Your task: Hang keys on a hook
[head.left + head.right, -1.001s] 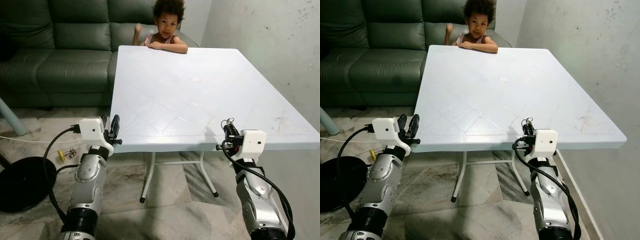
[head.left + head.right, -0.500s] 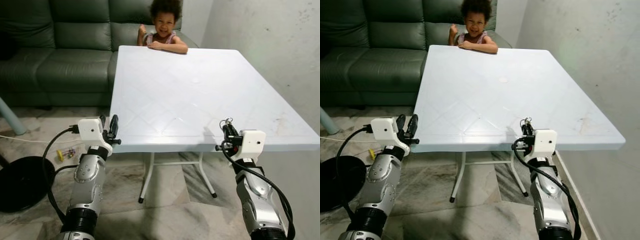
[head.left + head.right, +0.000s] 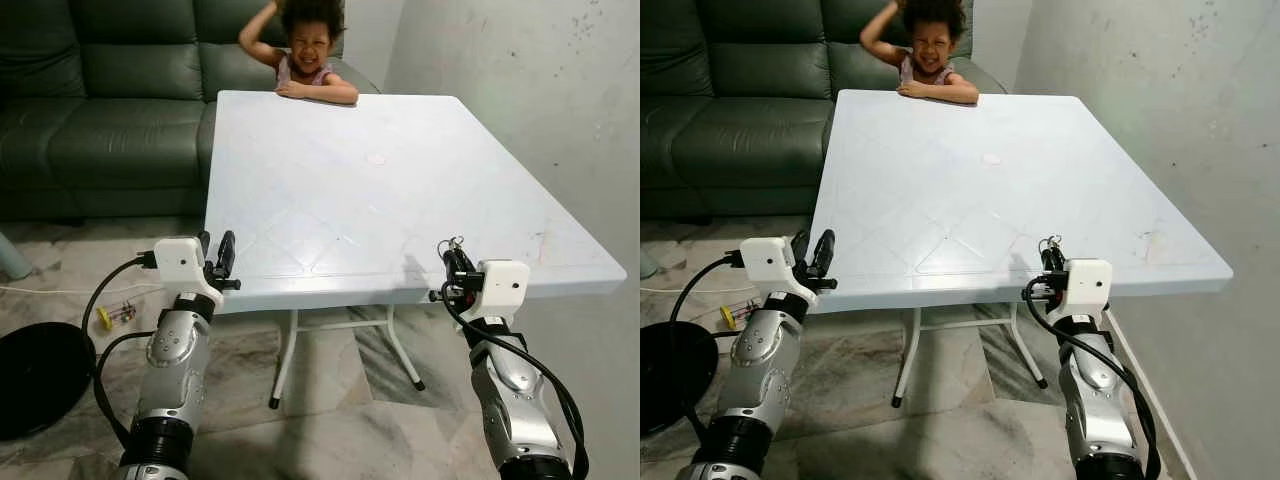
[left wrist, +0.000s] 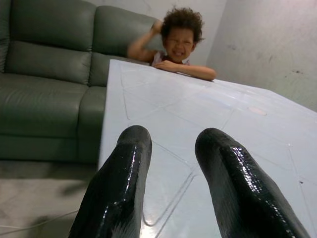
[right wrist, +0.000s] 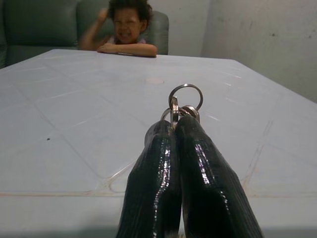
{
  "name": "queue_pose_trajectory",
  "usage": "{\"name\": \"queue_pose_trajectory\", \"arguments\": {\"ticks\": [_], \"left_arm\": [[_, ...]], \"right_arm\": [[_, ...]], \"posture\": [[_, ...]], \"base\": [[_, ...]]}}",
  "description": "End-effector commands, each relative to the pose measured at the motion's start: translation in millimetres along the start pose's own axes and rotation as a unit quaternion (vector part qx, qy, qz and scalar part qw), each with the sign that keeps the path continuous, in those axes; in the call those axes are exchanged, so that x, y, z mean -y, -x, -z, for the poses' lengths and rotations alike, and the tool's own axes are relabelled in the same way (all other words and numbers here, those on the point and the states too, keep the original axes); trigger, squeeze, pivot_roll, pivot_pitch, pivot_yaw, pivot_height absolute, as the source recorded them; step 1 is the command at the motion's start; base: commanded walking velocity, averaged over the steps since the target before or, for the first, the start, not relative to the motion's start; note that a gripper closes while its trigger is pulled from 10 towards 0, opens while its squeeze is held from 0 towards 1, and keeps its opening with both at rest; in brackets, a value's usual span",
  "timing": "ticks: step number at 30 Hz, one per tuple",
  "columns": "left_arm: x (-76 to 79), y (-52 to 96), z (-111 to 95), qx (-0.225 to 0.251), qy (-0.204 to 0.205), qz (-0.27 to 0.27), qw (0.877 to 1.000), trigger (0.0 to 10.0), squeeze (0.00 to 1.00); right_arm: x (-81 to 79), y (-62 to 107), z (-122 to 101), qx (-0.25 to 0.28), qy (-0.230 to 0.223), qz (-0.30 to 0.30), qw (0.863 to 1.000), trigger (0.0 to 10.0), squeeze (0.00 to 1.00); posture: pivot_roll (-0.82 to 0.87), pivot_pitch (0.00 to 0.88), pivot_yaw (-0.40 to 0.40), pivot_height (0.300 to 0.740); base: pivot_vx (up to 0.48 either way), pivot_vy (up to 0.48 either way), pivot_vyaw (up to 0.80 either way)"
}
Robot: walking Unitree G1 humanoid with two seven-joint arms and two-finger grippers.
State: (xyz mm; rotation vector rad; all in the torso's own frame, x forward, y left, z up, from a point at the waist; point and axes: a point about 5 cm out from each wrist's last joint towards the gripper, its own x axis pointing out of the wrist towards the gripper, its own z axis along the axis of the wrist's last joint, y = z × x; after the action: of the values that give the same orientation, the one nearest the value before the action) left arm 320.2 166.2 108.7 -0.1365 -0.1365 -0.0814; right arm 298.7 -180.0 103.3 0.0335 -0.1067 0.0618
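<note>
both arms were up at the near edge of the white table (image 3: 330, 180). right gripper (image 5: 174, 126) had its fingers pinched tight on the keys (image 5: 182, 103), rings poking out past the tips, held just above the table's near right edge. left gripper (image 4: 171, 144) was at the table's near left corner w/ fingers spread, nothing in them. a kid (image 3: 305, 55) leaned on the table's far edge, one hand up at their head, w/ a green sofa (image 3: 100, 110) behind and left of the table.
</note>
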Motion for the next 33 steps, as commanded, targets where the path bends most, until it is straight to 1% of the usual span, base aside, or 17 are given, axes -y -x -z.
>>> {"name": "queue_pose_trajectory", "arguments": {"ticks": [1,7,9,10,12,15,24,26,33], "left_arm": [[1.4,0.4,0.5,-0.001,0.002,0.001,1.000,10.0,0.00],[1.7,0.3,0.6,-0.002,0.006,0.000,1.000,10.0,0.00],[1.8,0.3,1.2,-0.004,0.009,-0.001,1.000,10.0,0.00],[2.5,0.2,0.0,0.002,0.019,-0.003,1.000,10.0,0.00],[2.5,0.0,0.0,0.002,0.026,-0.007,1.000,10.0,0.00],[2.3,0.0,0.5,-0.002,0.020,-0.008,1.000,10.0,0.00],[1.0,-2.9,4.3,-0.031,0.039,-0.026,0.998,10.0,0.00],[0.6,-3.1,4.1,-0.034,0.032,-0.029,0.998,10.0,0.00],[0.6,-3.7,4.7,-0.048,0.031,-0.038,0.998,10.0,0.00]], "right_arm": [[1.9,-1.4,-2.2,0.002,0.000,0.000,1.000,10.0,0.00],[1.7,-1.4,-2.4,0.003,-0.001,0.000,1.000,10.0,0.00],[1.8,-1.3,-2.2,0.002,-0.001,-0.001,1.000,10.0,0.00],[1.8,-1.2,-2.2,0.002,-0.001,-0.001,1.000,10.0,0.00],[1.8,-1.2,-2.3,0.002,-0.001,-0.001,1.000,10.0,0.00],[1.7,-1.2,-2.3,0.002,-0.002,0.000,1.000,10.0,0.00],[1.9,-2.0,-3.5,0.002,-0.003,0.000,1.000,10.0,0.00],[2.0,-2.2,-3.8,0.002,-0.004,0.000,1.000,10.0,0.00],[1.0,-2.7,-4.7,0.003,-0.005,-0.001,1.000,10.0,0.00]], "posture": [[0.12,0.000,-0.082,0.740],[0.12,0.000,-0.083,0.740],[0.12,0.000,-0.083,0.740],[0.12,0.000,-0.084,0.740],[0.12,0.000,-0.084,0.740],[0.12,0.000,-0.084,0.740],[0.13,0.000,-0.089,0.740],[0.13,0.000,-0.090,0.740],[0.13,0.000,-0.094,0.740]], "base": [[0.000,-0.345,-0.72],[0.000,-0.333,-0.72],[0.000,0.000,-0.72],[0.000,0.000,-0.72],[0.000,0.000,-0.72],[0.000,0.000,-0.72],[0.000,0.000,-0.72],[0.000,0.000,-0.72],[0.000,0.000,-0.72]]}}
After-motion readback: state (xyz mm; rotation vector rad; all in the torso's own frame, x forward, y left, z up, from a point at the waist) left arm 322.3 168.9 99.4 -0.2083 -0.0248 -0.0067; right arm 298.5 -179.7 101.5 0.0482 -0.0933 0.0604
